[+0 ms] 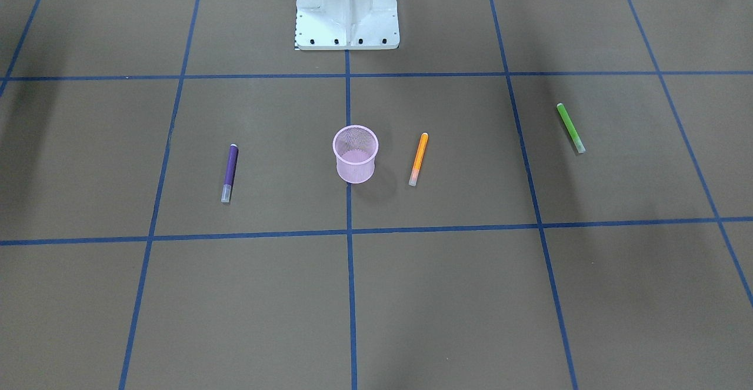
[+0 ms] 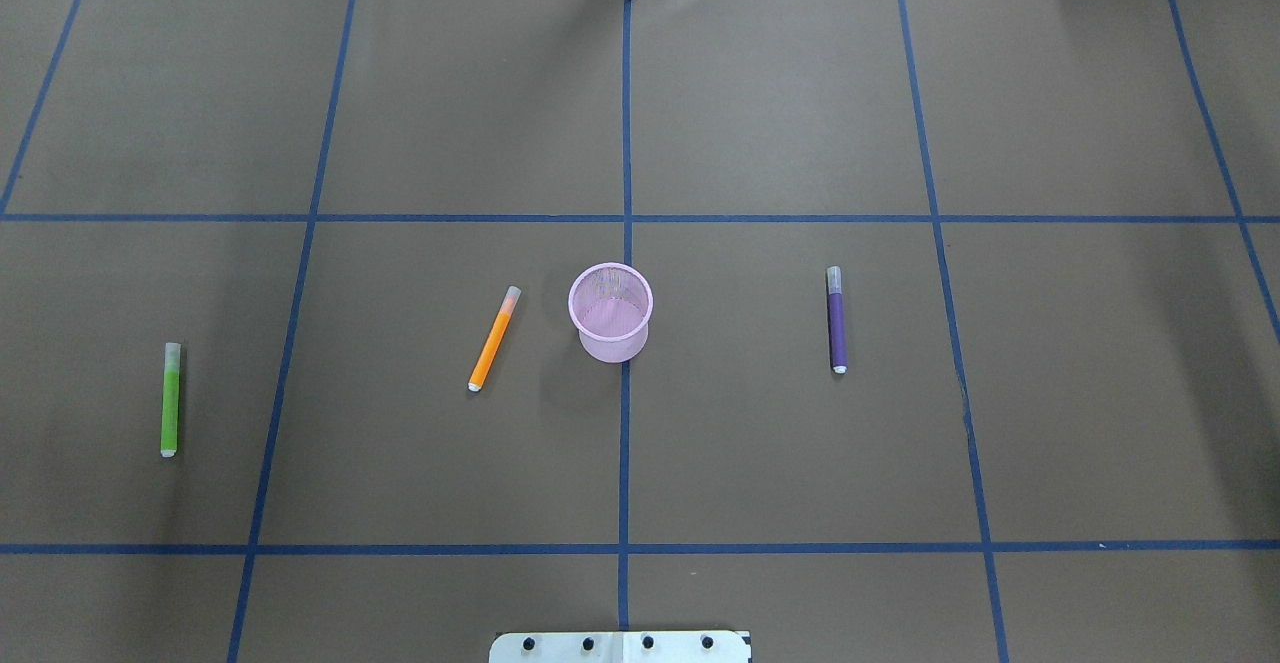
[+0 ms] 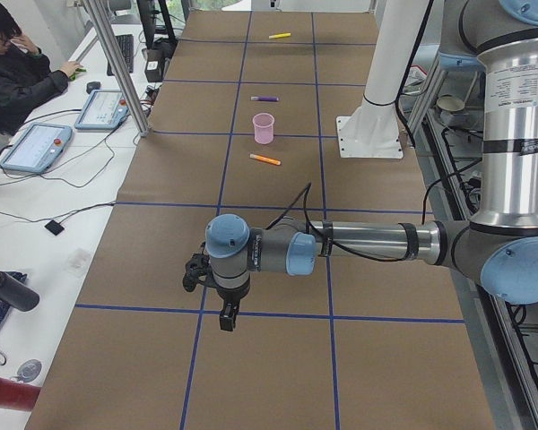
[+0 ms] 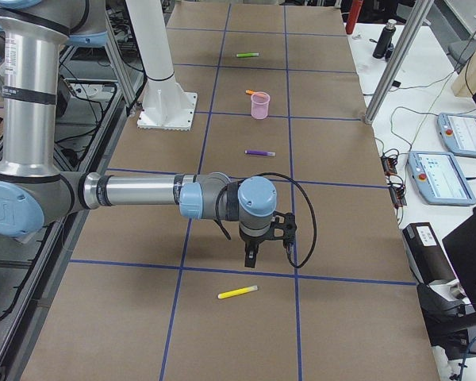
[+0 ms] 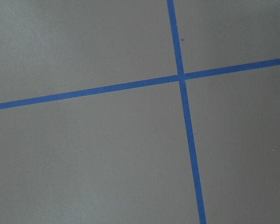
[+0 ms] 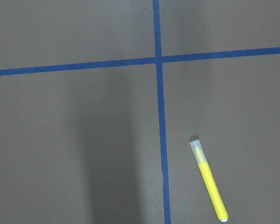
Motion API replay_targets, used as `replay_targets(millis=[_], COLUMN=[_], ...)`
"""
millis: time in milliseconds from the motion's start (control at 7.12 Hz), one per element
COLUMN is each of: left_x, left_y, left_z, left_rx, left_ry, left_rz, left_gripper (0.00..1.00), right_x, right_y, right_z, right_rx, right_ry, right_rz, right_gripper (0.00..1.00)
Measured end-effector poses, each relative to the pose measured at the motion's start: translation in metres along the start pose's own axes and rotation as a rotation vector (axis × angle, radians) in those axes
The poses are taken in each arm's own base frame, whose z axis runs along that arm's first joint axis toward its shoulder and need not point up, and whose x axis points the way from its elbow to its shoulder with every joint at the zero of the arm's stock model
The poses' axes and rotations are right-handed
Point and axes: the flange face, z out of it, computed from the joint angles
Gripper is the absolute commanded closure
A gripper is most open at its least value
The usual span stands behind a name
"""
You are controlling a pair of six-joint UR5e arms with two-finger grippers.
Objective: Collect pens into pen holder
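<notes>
The pink mesh pen holder (image 2: 611, 311) (image 1: 355, 153) stands upright at the table's middle, with no pen showing inside it. An orange pen (image 2: 494, 339) lies just to its left, a purple pen (image 2: 837, 320) to its right, and a green pen (image 2: 170, 399) far left. A yellow pen (image 6: 208, 186) (image 4: 238, 292) lies flat at the right end of the table, just past my right gripper (image 4: 251, 258), which hangs above the paper. My left gripper (image 3: 226, 318) hovers over the bare left end. I cannot tell whether either gripper is open or shut.
The white robot base (image 1: 347, 7) sits at the table's near middle edge. Beside the table a person (image 3: 18, 72) sits at a desk with teach pendants (image 3: 36, 148), cables and bottles (image 3: 9, 291). Aluminium posts (image 3: 117, 63) stand along that edge.
</notes>
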Motion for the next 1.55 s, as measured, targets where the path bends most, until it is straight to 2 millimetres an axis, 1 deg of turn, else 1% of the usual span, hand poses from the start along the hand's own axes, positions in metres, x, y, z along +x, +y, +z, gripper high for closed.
replay_targets(millis=[562,702,983,1124,1264,1405,1545], left_x=[0.000,0.004,0.018,0.028,0.043,0.058,0.083], left_y=[0.003,0.000,-0.012,-0.018,-0.026,-0.033,-0.039], left_z=[0.000,-0.003,-0.017,-0.028,-0.046,-0.056,-0.058], left_rx=[0.004,0.012,0.044,0.066,0.100,0.122,0.126], left_ry=[0.000,-0.001,-0.003,-0.005,-0.008,0.008,0.052], left_rz=[0.006,0.013,0.042,0.061,0.076,0.020,-0.089], left_gripper=[0.00,0.00,0.00,0.00,0.00,0.00,0.00], right_x=[-0.002,-0.004,-0.007,-0.008,-0.008,-0.009,-0.010], right_y=[-0.001,-0.001,-0.003,-0.004,-0.005,-0.005,-0.005], right_z=[-0.002,-0.003,-0.006,-0.006,-0.007,-0.007,-0.008], right_rx=[0.004,0.007,0.013,0.014,0.014,0.016,0.017], right_ry=[0.000,0.000,-0.001,-0.001,-0.001,-0.001,-0.001], right_rz=[-0.002,-0.004,-0.008,-0.010,-0.011,-0.014,-0.015], right_gripper=[0.00,0.00,0.00,0.00,0.00,0.00,0.00])
